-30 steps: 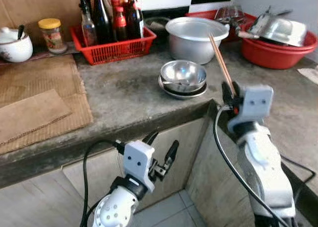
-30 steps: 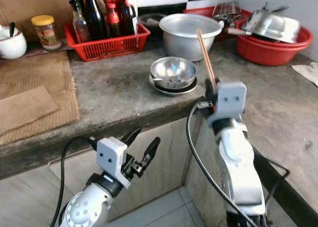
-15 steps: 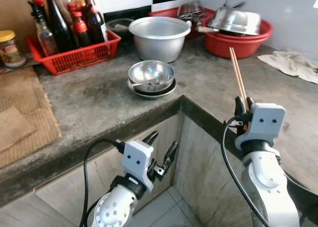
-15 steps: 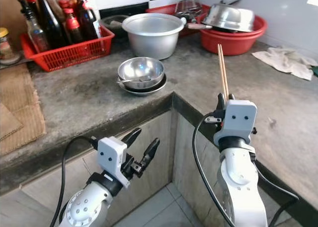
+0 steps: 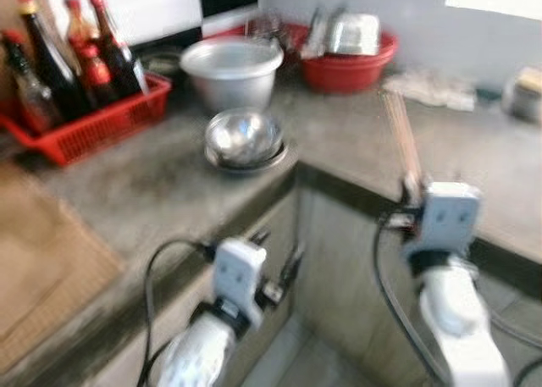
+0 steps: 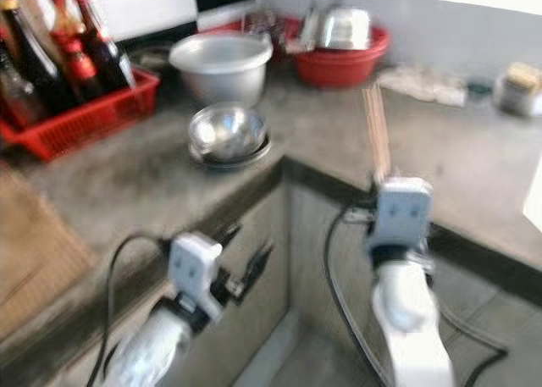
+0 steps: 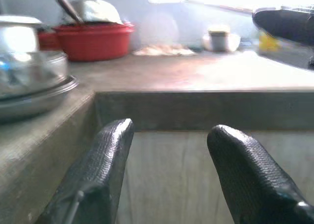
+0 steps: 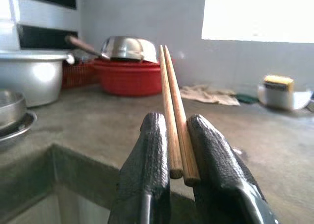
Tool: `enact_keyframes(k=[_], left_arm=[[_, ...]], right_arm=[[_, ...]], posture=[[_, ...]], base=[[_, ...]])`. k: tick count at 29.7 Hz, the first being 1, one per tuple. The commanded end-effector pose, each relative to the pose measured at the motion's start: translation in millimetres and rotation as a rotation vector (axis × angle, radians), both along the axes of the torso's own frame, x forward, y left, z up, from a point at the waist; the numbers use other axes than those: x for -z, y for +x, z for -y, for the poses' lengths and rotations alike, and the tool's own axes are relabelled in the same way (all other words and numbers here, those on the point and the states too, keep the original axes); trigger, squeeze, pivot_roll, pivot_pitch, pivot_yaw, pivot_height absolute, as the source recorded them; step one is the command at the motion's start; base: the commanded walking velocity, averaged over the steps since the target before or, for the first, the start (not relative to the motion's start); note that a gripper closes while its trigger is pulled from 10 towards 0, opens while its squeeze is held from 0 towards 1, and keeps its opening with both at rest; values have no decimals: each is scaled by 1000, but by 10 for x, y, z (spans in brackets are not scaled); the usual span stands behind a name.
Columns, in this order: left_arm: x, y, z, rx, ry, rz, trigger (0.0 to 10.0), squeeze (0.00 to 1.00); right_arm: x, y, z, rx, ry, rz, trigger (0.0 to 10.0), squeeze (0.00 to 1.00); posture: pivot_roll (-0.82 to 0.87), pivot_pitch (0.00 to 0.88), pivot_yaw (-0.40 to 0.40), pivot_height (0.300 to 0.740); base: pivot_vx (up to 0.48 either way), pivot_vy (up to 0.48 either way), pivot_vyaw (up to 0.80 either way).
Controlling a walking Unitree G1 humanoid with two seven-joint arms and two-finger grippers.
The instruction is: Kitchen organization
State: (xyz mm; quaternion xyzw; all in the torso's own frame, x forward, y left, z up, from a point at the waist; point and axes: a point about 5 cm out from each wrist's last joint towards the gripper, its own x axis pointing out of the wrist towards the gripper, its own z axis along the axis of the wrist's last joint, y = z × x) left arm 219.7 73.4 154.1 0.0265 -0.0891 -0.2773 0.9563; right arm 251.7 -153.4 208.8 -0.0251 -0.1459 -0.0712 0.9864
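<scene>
While the left gripper (image 7: pixel 169 136) hangs open, the right gripper (image 8: pixel 179 131) clamps upright chopsticks (image 8: pixel 171 106) between its fingers, counter (image 8: pixel 274 145) ahead.

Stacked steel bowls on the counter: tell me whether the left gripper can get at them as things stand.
Probably yes. The left gripper is open and empty, about level with the counter top, with the stacked steel bowls up on top near the corner. Nothing stands between them, but the arm must move closer first.
</scene>
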Motion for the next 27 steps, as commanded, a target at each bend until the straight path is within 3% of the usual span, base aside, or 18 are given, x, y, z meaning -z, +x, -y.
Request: enact_keyframes(k=[1,15,19,27], left_arm=[[20,-11,1,-9,4,-11,10000,0],[23,-5,12,-10,7,-10,10000,0],[18,-4,9,-14,5,-8,10000,0],[2,13,-14,-31,-4,-5,10000,0]], right_arm=[[-10,-7,15,9,-11,-3,10000,0],[-43,33,-15,-2,-13,3,10000,0],[-72,59,-15,-8,-25,14,10000,0],[-133,127,-46,-51,-32,19,10000,0]], posture=[[141,82,-6,740],[143,82,-9,740],[144,83,-11,740],[145,81,-10,740]], base=[[0,-458,-781],[0,-451,-781],[275,-389,-725],[406,-128,0]])
